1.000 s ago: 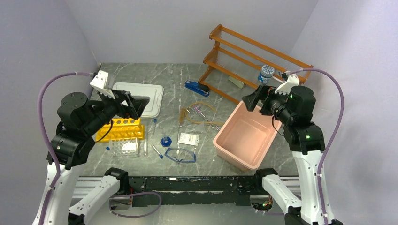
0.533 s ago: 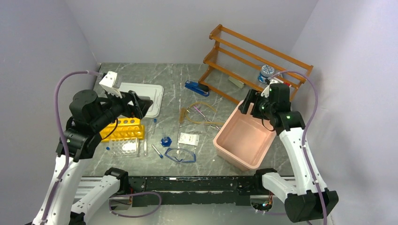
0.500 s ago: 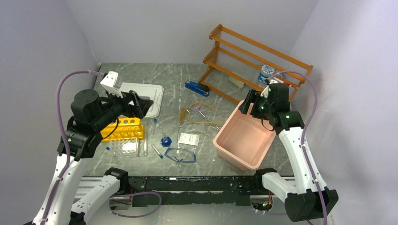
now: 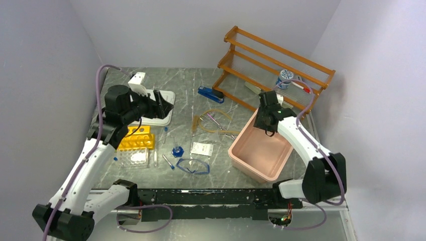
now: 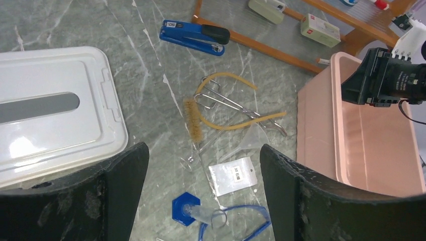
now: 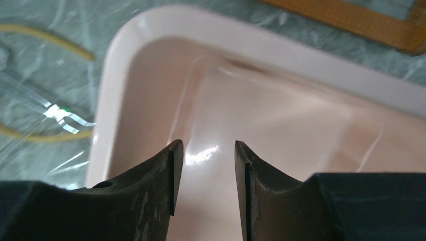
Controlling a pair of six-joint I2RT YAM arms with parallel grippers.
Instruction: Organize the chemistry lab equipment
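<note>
Nothing is sorted yet: the pink bin (image 4: 261, 150) holds nothing, while goggles (image 4: 193, 166), tubing (image 4: 211, 123), packet (image 4: 202, 148), tubes (image 4: 168, 161) and blue cap (image 4: 177, 150) lie loose on the table (image 4: 191, 80) left of it. Left gripper (image 4: 163, 104) gapes wide, empty; right gripper (image 6: 205, 150), half-open over the bin, grips nothing

The right tool (image 6: 206, 146) hangs part-open over a pink tub (image 6: 281, 50)

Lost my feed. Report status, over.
Left pincer open, empty. Right pincer open, empty, over pink bin. Goggles, tubing, packet loose on table. Metal tongs across tubing.
</note>
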